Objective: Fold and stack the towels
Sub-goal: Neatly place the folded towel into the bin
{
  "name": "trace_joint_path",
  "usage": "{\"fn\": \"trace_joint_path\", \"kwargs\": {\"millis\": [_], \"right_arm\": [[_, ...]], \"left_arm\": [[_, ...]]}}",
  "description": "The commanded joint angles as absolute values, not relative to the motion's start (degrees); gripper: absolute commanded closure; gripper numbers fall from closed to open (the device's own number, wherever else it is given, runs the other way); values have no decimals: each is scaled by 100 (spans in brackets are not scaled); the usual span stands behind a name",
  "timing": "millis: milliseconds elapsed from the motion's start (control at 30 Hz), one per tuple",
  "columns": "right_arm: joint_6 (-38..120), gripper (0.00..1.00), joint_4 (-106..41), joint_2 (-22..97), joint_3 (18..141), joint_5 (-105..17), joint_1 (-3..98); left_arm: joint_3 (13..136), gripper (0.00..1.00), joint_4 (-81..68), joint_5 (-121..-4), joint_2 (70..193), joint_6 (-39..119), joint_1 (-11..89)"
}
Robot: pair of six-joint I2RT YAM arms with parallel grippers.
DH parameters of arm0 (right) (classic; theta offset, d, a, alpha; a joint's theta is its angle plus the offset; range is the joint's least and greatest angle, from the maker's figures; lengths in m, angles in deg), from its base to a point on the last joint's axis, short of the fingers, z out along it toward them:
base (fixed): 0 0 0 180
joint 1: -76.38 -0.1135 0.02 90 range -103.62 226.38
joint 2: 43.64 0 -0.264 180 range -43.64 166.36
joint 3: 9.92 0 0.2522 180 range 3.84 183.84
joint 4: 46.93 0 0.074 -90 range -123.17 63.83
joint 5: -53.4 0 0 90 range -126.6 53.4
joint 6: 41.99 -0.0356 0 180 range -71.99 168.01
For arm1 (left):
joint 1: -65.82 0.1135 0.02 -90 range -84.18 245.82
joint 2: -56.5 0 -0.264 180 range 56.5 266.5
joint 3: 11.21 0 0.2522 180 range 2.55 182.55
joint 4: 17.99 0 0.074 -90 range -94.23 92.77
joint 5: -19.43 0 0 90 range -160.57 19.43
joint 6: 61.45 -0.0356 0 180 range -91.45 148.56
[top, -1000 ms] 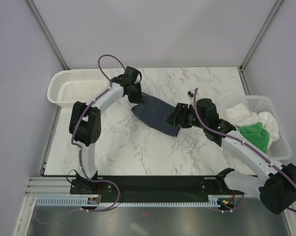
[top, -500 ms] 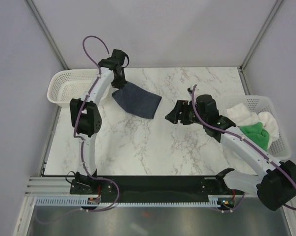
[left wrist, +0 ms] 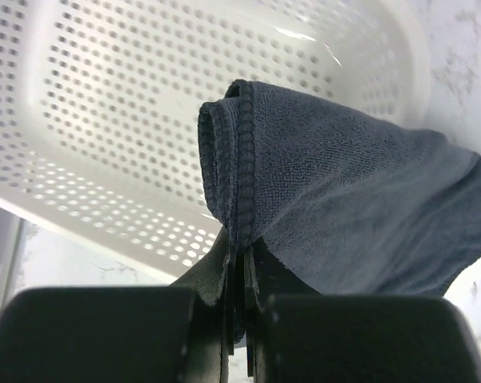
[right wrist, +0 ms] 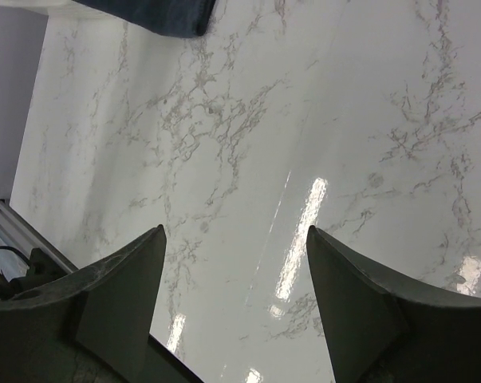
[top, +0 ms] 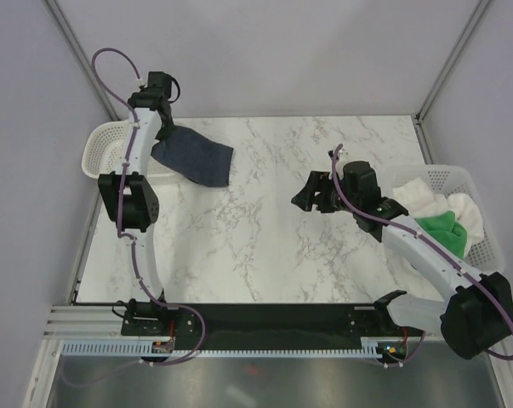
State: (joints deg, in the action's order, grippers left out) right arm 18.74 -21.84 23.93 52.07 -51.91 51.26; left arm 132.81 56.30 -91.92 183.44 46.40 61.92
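A folded navy towel (top: 196, 157) hangs in the air from my left gripper (top: 161, 127), which is shut on its folded edge at the right rim of the left basket (top: 103, 149). In the left wrist view the navy towel (left wrist: 344, 199) rises from between the closed jaws above the basket's mesh floor (left wrist: 104, 120). My right gripper (top: 305, 197) hovers open over bare marble near the middle of the table, nothing between its fingers (right wrist: 120, 295). A white towel (top: 422, 197) and a green towel (top: 441, 229) lie crumpled in the right basket (top: 486, 255).
White mesh baskets stand at the table's left rear and right edge. Grey walls close in the marble table (top: 265, 246) on three sides. The navy towel's lower corner (right wrist: 156, 16) shows at the top of the right wrist view.
My left arm has swung left and back, carrying the navy towel from the table's middle to the left basket's rim. The right gripper has stayed open and barely moved.
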Motion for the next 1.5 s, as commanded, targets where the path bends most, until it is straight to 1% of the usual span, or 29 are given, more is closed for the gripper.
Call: {"fn": "trace_joint_path", "kwargs": {"millis": [0,133,367,567,967,1033,1067,1100,1133,1200,1367,1467], "right_arm": [[2015,20,-2464,2456,5130,-5207,5221],[2042,20,-2543,2501,5104,-5339,5300],[2077,20,-2596,2483,5060,-5418,5406],[2112,20,-2596,2518,5033,-5444,5406],[2130,20,-2614,2632,5025,-5479,5406],[2130,20,-2614,2650,5025,-5497,5406],[2138,20,-2631,2659,5025,-5497,5406],[2147,21,-2631,2676,5033,-5497,5406],[2147,20,-2623,2685,5033,-5471,5406],[2147,21,-2614,2720,5033,-5444,5406],[2060,21,-2588,2712,5112,-5339,5423],[1963,20,-2500,2694,5358,-5129,5423]], "left_arm": [[13684,98,5342,-9667,18411,4157,6485],[13729,98,5167,-9940,18614,3832,6845],[13729,98,4553,-9834,19053,3393,7355],[13921,98,4446,-10028,19335,3497,7671],[13913,98,3911,-10222,19563,3023,7813],[13913,91,3814,-10169,19677,2961,7813],[13913,82,3778,-10169,19739,2944,7813],[13913,64,3752,-10160,19800,2874,7804],[13905,55,3760,-10177,19888,2864,7804],[13861,42,3752,-10291,19897,2864,7777],[13861,30,3752,-10441,19434,3075,7690],[13817,24,3752,-10117,19055,3356,7428]]}}
